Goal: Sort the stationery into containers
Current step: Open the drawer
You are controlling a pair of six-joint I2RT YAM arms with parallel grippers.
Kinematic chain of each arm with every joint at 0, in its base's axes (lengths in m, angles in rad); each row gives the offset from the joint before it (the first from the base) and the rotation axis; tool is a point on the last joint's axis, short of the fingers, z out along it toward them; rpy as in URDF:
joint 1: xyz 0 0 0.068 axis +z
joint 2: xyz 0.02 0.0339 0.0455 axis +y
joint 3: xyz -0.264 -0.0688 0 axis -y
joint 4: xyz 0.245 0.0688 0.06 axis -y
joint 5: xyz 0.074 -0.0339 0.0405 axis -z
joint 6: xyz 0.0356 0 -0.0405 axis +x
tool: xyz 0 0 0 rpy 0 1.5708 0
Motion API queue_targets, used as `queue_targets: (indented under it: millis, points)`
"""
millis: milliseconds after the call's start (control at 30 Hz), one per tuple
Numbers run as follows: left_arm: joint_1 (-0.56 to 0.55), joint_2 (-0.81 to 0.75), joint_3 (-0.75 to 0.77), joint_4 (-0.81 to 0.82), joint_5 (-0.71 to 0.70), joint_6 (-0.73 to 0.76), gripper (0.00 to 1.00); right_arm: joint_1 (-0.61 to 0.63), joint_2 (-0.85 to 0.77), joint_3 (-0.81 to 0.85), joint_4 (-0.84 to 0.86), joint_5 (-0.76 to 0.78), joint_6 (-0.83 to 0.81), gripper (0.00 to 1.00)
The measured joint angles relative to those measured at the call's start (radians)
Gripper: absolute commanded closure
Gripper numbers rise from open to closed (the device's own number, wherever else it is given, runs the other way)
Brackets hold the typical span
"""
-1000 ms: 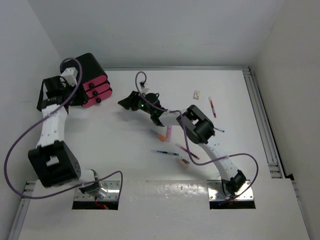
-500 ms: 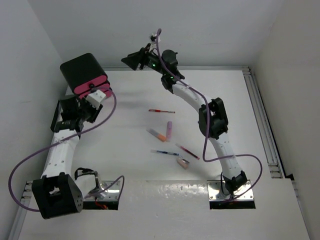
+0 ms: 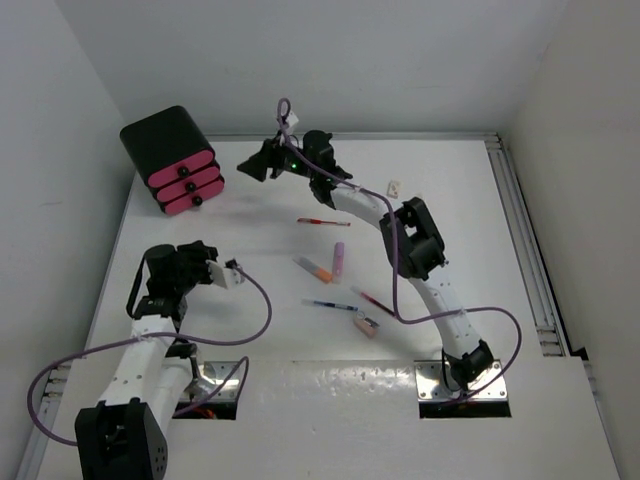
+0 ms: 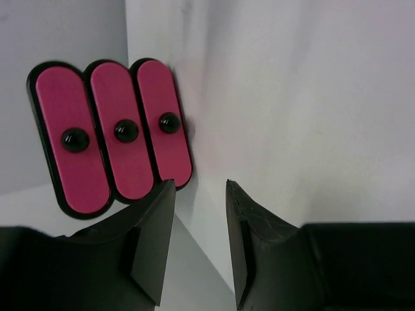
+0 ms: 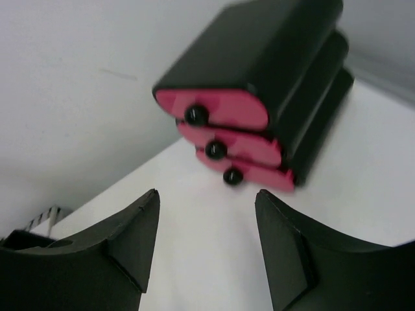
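Opposite the pink drawers (image 4: 113, 139), left fingers (image 4: 152, 240) apart, empty; right fingers (image 5: 130, 240) likewise

Left arm (image 3: 150, 340) sits tucked in close to its base, elbow low, and the left gripper (image 4: 200, 188) has its jaws parted with nothing between them. Right arm (image 3: 420, 250) reaches far forward and leftward; the right gripper (image 5: 206, 194) is spread wider, also empty.
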Motion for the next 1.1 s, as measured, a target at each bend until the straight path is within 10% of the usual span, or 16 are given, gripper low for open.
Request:
queue_targets:
  millis: [533, 1100]
  points:
    - [-0.077, 0.220, -0.237, 0.425, -0.127, 0.505, 0.55, -0.224, -0.168, -0.327, -0.071, -0.177, 0.121, 0.40]
    - [-0.299, 0.669, -0.288, 1.255, -0.521, 0.233, 0.58, -0.233, -0.188, -0.350, -0.135, -0.239, 0.113, 0.40]
